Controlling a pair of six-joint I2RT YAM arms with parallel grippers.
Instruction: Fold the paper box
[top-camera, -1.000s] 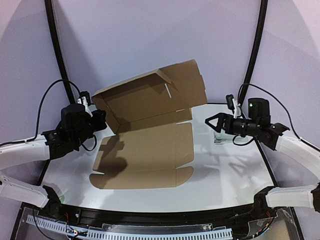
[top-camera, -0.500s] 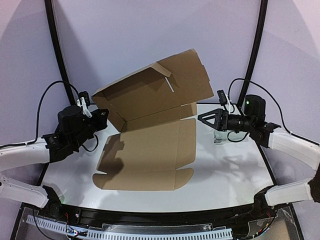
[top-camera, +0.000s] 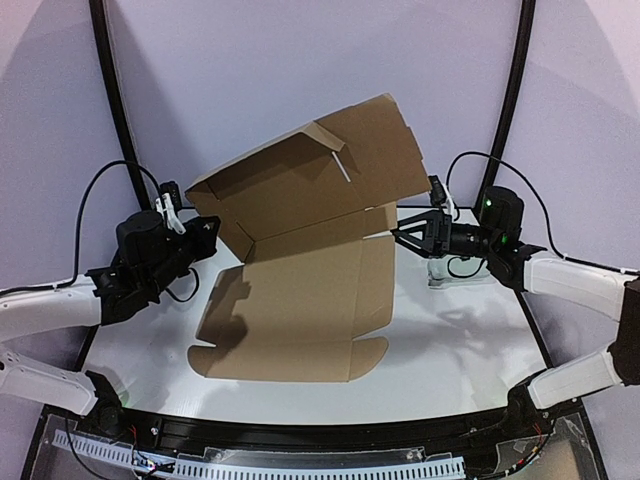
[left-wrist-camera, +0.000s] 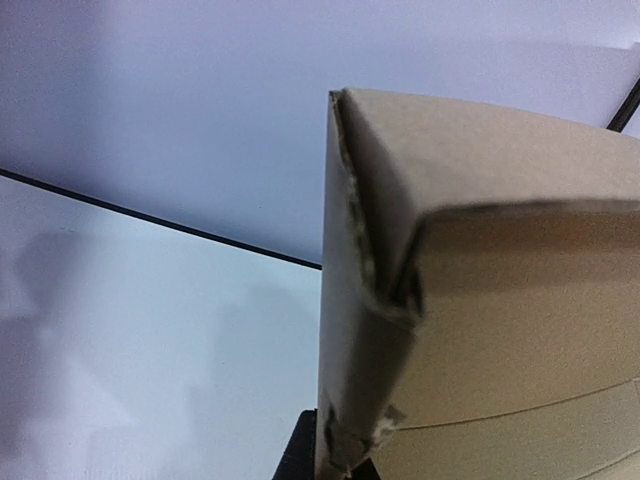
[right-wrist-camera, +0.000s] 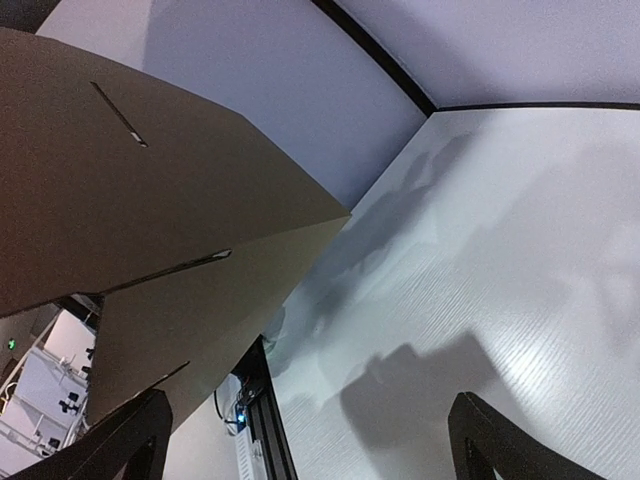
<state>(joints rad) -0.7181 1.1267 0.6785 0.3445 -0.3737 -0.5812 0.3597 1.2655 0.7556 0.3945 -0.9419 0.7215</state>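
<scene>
Paper box (top-camera: 300, 290) stood half-raised on the worktop (top-camera: 470, 340), left jaws pinching its corner, right jaws wide beside it.

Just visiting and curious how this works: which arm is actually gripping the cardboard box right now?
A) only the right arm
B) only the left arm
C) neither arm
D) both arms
B: the left gripper is clamped shut on the left corner of the box, while the right gripper hangs wide open beside its right edge.
</scene>
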